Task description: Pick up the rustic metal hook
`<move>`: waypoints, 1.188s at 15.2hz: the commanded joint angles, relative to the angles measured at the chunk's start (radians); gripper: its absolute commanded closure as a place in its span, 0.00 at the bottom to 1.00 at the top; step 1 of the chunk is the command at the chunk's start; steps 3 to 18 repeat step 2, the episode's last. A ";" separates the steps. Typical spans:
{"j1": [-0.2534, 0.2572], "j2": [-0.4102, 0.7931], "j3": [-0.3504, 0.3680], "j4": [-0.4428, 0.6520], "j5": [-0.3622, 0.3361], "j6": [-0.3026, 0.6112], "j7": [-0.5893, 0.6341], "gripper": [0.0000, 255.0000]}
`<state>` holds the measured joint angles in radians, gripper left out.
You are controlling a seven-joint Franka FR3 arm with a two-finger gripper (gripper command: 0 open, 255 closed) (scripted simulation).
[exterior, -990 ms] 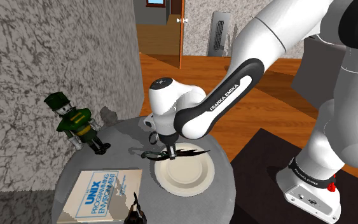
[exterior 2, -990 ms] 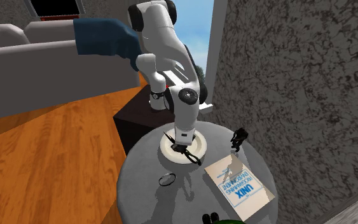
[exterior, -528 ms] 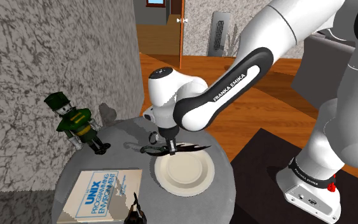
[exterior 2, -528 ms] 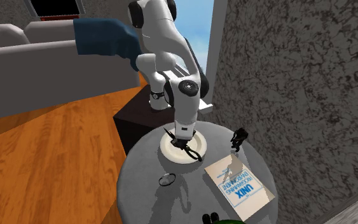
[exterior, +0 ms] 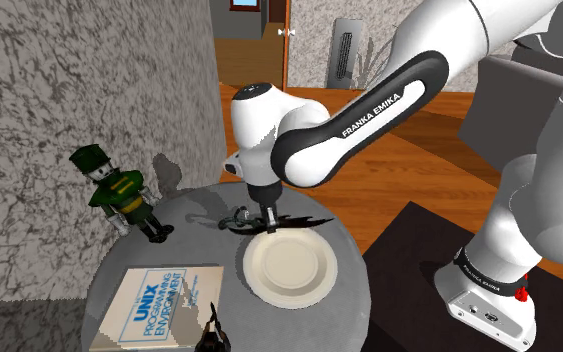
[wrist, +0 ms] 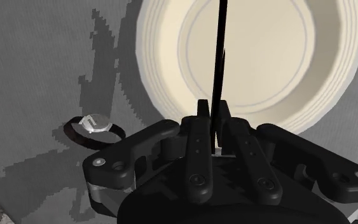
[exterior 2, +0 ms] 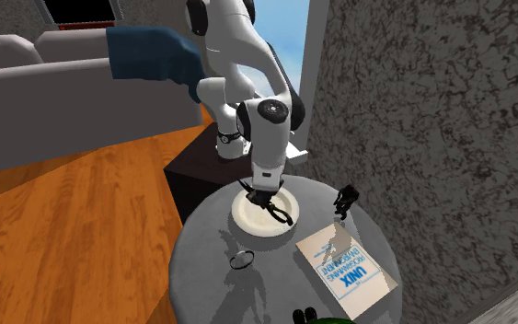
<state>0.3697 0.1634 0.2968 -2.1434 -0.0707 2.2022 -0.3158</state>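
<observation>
Over the grey table (exterior: 184, 245), the hand (wrist: 213, 109) clasps the black hook (wrist: 221, 51).

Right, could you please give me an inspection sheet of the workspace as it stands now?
Surface: round grey table, carrying all the items below.
Job's things: thin black hook, clasped between the fingers and reaching out over the plate.
Clutter: cream plate; UNIX book lying flat; green toy soldier standing upright; wristwatch on the table beside the plate; small dark figurine by the book's corner.
Gripper: gripper shut on the hook, above the plate's edge.
Cables: nothing seen.
Surroundings: rough grey wall, wooden floor, grey sofa.
</observation>
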 commanded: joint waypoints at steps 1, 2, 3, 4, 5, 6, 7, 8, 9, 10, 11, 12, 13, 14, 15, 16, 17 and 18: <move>0.000 -0.013 0.002 0.004 0.005 -0.017 -0.001 1.00; 0.000 -0.013 0.002 0.004 0.005 -0.017 -0.001 1.00; 0.000 -0.013 0.002 0.004 0.005 -0.017 -0.001 1.00; 0.000 -0.013 0.002 0.004 0.005 -0.017 -0.001 1.00; 0.000 -0.013 0.002 0.004 0.005 -0.017 -0.001 1.00; 0.000 -0.013 0.002 0.004 0.005 -0.017 -0.001 1.00; 0.000 -0.013 0.002 0.004 0.005 -0.017 -0.001 1.00; 0.000 -0.013 0.002 0.004 0.005 -0.017 -0.001 1.00; 0.000 -0.013 0.002 0.004 0.005 -0.017 -0.001 1.00; 0.000 -0.013 0.002 0.004 0.005 -0.017 -0.001 1.00; 0.000 -0.013 0.002 0.004 0.005 -0.017 -0.001 1.00; 0.000 -0.013 0.002 0.004 0.005 -0.017 -0.001 1.00; 0.000 -0.013 0.002 0.004 0.005 -0.017 -0.001 1.00; 0.000 -0.013 0.002 0.004 0.005 -0.017 -0.001 1.00; 0.000 -0.013 0.002 0.004 0.005 -0.017 -0.001 1.00; 0.000 -0.013 0.002 0.004 0.005 -0.017 -0.001 1.00; 0.000 -0.013 0.002 0.004 0.005 -0.017 -0.001 1.00; 0.000 -0.013 0.002 0.004 0.005 -0.017 -0.001 1.00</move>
